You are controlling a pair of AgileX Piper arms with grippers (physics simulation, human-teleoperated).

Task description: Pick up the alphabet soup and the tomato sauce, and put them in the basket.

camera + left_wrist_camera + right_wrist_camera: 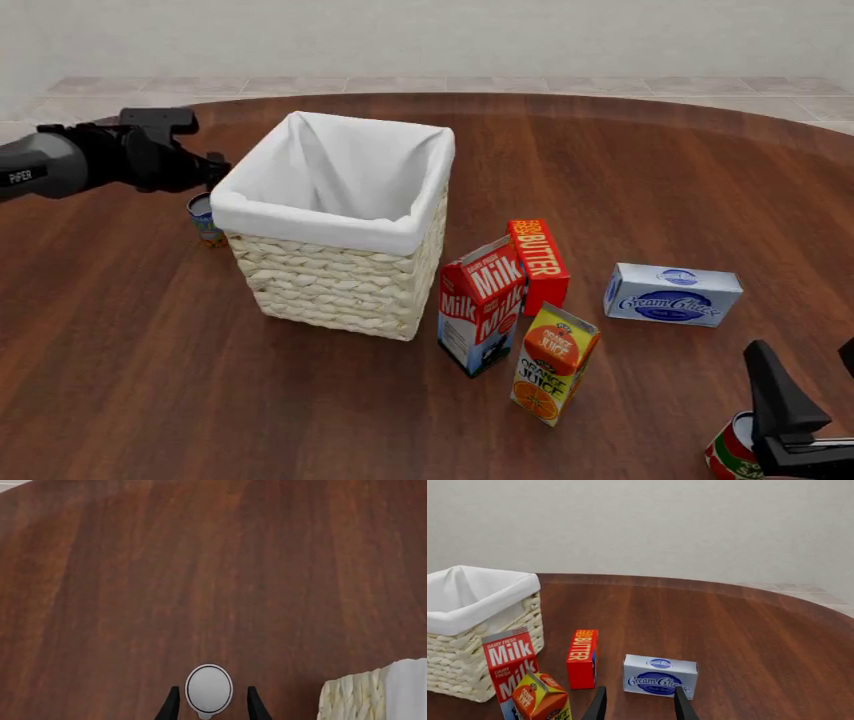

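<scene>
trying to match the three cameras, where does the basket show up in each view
Front view: the basket stands left of centre, the largest thing there, with the milk carton at its right.
Left wrist view: only a corner of woven wall and white liner at the frame's edge.
Right wrist view: about half of it, cut by the frame's edge, beside the milk carton.
Shared landmark: the basket's white liner shows in all three.

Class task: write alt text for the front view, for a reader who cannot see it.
A tall wicker basket stands on a round wooden table, with milk, orange juice, butter and cream cheese cartons to its right. The left gripper hovers over a small can; the right gripper sits near another.
</scene>
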